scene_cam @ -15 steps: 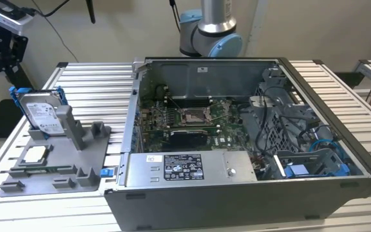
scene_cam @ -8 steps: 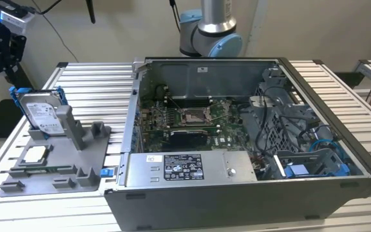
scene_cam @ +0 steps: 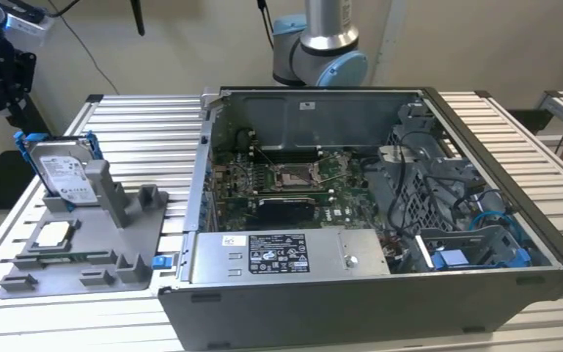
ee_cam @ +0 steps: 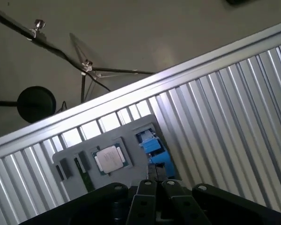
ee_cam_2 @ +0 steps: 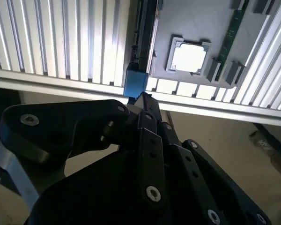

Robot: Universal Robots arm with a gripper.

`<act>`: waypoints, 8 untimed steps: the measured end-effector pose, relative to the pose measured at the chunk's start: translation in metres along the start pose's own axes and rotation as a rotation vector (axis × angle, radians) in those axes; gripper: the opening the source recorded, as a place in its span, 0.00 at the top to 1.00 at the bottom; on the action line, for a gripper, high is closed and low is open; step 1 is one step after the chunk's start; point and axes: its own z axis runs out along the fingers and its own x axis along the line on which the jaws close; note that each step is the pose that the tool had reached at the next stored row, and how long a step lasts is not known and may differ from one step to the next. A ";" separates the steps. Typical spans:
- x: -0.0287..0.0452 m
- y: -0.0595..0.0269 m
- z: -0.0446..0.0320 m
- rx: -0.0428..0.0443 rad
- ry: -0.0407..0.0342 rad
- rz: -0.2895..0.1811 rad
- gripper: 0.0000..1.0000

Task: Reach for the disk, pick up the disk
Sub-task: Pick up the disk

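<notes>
The disk (scene_cam: pixel 64 173) is a silver-grey drive with a white label, clipped in a blue frame. It stands upright in a grey holder tray (scene_cam: pixel 86 253) at the exterior view's left. My black gripper (scene_cam: pixel 3 84) hangs above and to the left of it, out past the table's edge and apart from it. In the second wrist view the fingertips meet at the gripper (ee_cam_2: pixel 143 99), just short of the disk's blue frame (ee_cam_2: pixel 135 84). In the first wrist view the gripper (ee_cam: pixel 158 183) is shut and empty, with the disk's blue frame (ee_cam: pixel 153 146) beyond it.
A small square silver chip (scene_cam: pixel 50 234) (ee_cam_2: pixel 189 56) (ee_cam: pixel 109 159) lies in the same grey tray. An open computer case (scene_cam: pixel 360 220) stands at the table's middle and right. The slatted aluminium table (scene_cam: pixel 135 139) surrounds both. Black cables and a stand (ee_cam: pixel 36 102) are on the floor.
</notes>
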 end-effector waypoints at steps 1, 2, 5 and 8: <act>0.0000 0.0000 0.0000 0.0008 0.0003 -0.018 1.00; 0.0000 0.0000 0.0000 0.0014 0.0007 -0.037 1.00; 0.0000 0.0000 0.0000 0.0028 0.0022 -0.092 1.00; 0.0000 -0.0001 0.0000 0.0044 0.0032 -0.139 1.00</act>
